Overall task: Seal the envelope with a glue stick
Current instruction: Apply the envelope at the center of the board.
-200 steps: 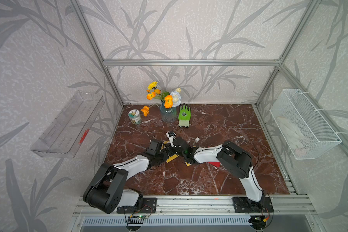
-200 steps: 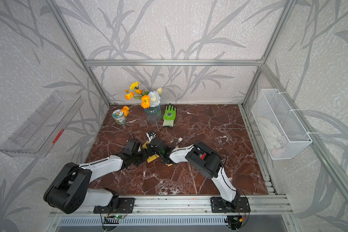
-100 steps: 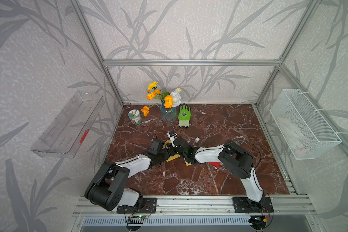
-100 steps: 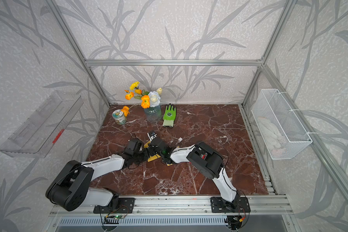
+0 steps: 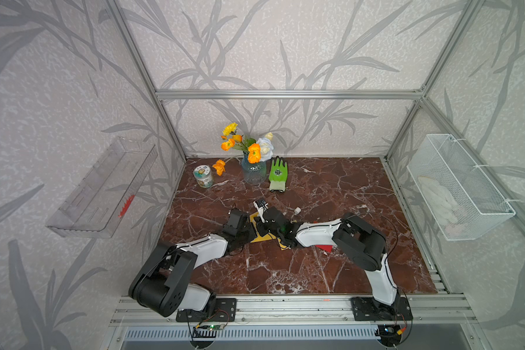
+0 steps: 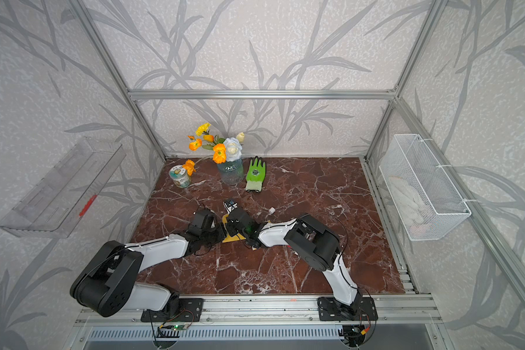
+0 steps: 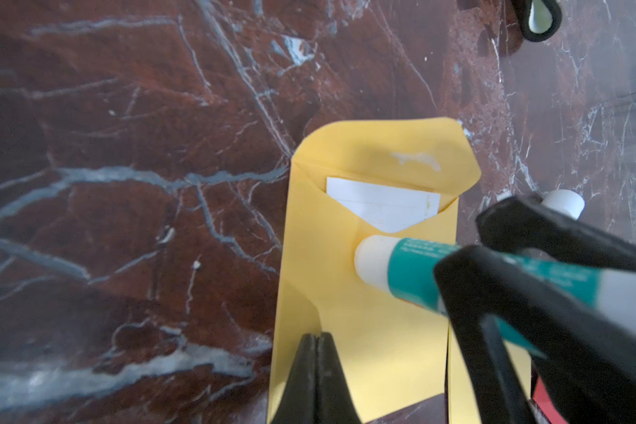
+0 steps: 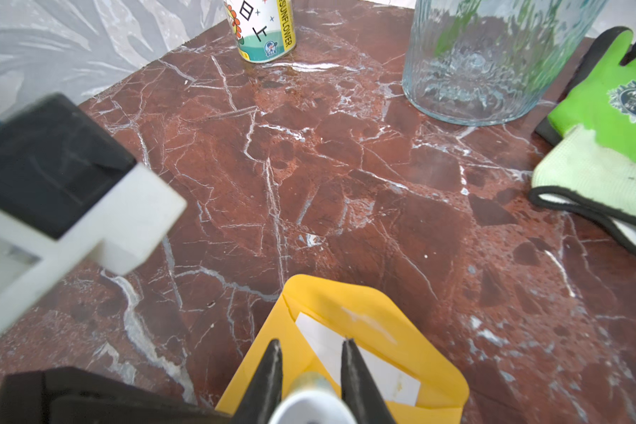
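Just below the middle of a top view, the right gripper clamps the glue stick mid-barrel over the yellow envelope (light, rigid, probably slick: hold its label), while the left gripper, jaws together, rests on the flimsy paper.

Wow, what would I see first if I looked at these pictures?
The bright yellow envelope pops out, lying open in the middle of the dark red marble table, where both robot arms meet over it. The right gripper holds a teal glue stick, its white tip over the envelope. At the back, orange flowers stand in a glass vase beside a green glove.
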{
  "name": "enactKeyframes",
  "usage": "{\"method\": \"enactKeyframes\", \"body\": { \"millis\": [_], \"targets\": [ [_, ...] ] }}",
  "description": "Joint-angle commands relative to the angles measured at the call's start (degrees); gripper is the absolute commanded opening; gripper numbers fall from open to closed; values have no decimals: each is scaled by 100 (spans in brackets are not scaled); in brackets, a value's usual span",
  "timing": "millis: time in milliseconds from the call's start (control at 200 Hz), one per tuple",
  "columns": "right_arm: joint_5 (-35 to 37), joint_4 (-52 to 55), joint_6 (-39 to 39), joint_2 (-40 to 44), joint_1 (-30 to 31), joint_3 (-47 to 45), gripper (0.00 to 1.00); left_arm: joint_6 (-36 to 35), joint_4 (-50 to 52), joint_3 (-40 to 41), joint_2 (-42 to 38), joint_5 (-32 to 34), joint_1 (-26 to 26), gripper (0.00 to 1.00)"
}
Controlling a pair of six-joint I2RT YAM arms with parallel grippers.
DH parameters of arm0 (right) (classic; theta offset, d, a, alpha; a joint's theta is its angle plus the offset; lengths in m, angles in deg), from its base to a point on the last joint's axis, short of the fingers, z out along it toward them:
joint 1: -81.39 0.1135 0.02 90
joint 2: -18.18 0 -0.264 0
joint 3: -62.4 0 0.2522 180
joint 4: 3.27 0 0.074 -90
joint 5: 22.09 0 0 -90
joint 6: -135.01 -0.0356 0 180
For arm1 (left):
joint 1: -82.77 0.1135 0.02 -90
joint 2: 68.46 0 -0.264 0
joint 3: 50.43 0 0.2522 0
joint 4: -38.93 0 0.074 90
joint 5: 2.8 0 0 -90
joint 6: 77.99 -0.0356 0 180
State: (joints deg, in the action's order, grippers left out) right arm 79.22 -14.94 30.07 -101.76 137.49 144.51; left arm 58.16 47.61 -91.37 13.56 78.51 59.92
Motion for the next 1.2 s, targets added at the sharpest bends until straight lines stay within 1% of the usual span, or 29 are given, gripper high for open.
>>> {"method": "enactKeyframes", "body": {
  "millis": [0,165,395,665,815,1020,1200],
  "targets": [
    [-58,828,52,79,-42,-209,0,17,1126,468,547,192,-35,0],
    [-140,871,32,159,-102,-248,0,34,1127,474,533,156,-35,0],
    [-666,922,-287,483,-339,-246,0,8,1335,444,399,112,-35,0],
    [-811,976,-344,784,-389,-210,0,68,1675,453,57,203,-93,0],
    [-935,968,-444,831,-419,-229,0,105,1773,472,-28,277,-113,0],
    [-1258,1128,-335,834,-403,-225,0,171,1882,486,-143,385,-116,0],
    [-1150,1119,-326,647,-282,-349,0,127,1975,364,-238,392,-130,0]
  ]
}}
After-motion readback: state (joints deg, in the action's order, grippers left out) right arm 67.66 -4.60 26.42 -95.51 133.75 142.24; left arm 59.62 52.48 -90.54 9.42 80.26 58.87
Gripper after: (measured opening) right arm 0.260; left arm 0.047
